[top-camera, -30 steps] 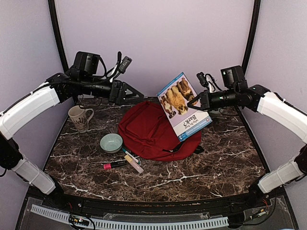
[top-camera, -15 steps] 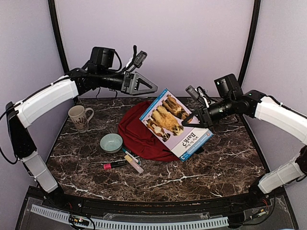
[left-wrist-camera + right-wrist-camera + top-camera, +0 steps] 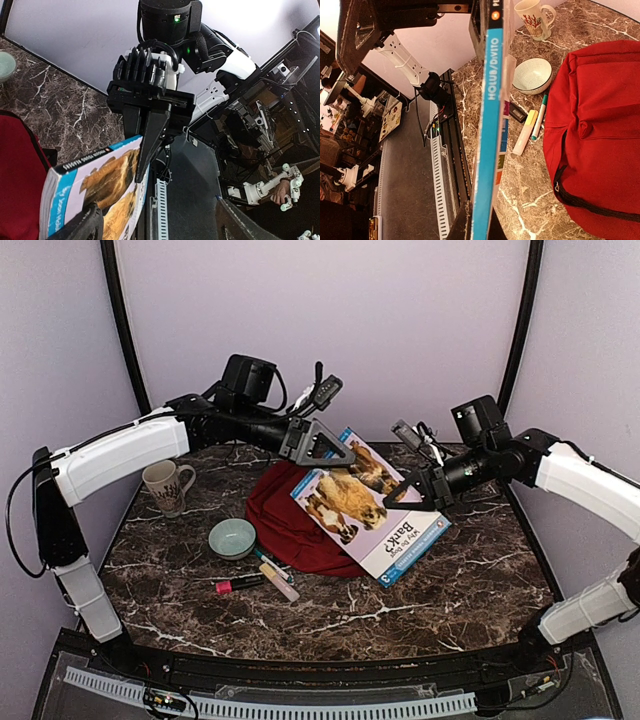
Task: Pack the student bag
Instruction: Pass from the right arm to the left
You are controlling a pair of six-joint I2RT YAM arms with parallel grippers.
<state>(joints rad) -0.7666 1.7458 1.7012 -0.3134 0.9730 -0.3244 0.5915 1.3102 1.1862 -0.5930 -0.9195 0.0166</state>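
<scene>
The student bag (image 3: 288, 522), a dark-red backpack, lies at the middle of the marble table and also shows in the right wrist view (image 3: 600, 115). A picture book with dogs on its cover (image 3: 365, 510) hangs tilted over the bag's right half. My right gripper (image 3: 412, 492) is shut on the book's far right edge, and in its own view the blue spine (image 3: 487, 125) runs up from between its jaws (image 3: 479, 225). My left gripper (image 3: 325, 448) stands open at the book's upper left corner. In the left wrist view the book (image 3: 95, 185) lies against the left finger (image 3: 85, 225).
A beige mug (image 3: 168, 486) stands at the left of the table and a pale green bowl (image 3: 232, 537) sits beside the bag. A pink marker (image 3: 238, 583), a yellow highlighter (image 3: 279, 581) and a green pen (image 3: 270, 562) lie in front of the bag.
My left arm has swung right and down to the book's upper corner, its jaws narrowing slightly. My right gripper has brought the book toward the front and tipped it flatter over the bag.
</scene>
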